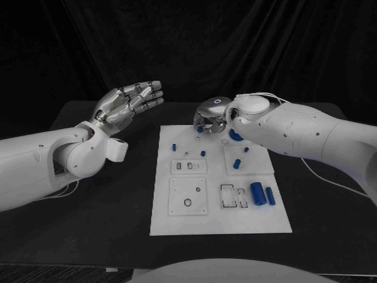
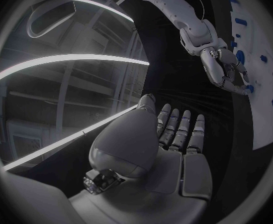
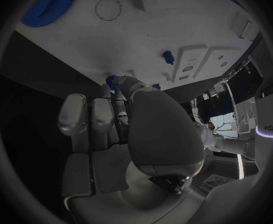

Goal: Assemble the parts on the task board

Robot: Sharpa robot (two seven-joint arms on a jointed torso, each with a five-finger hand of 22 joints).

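Note:
The white task board (image 1: pixel 222 221) lies in the middle of the black table. My right hand (image 1: pixel 212 115) is curled down over the board's far edge, and its fingertips (image 3: pixel 121 84) pinch a small blue part (image 3: pixel 111 79) there. From the left wrist view, that same right hand (image 2: pixel 223 67) has the small blue part (image 2: pixel 250 88) at its fingertips. A blue gear (image 1: pixel 236 134) lies just under the right wrist. My left hand (image 1: pixel 129 103) is raised to the left of the board, fingers straight and apart, holding nothing.
A large blue cylinder (image 1: pixel 257 193) and a thinner one (image 1: pixel 271 196) lie on the board's near right, beside a black-outlined slot (image 1: pixel 232 196). Small blue pegs (image 1: pixel 173 147) (image 1: pixel 203 153) (image 1: pixel 238 163) stand mid-board. White inset plates (image 1: pixel 188 196) carry holes.

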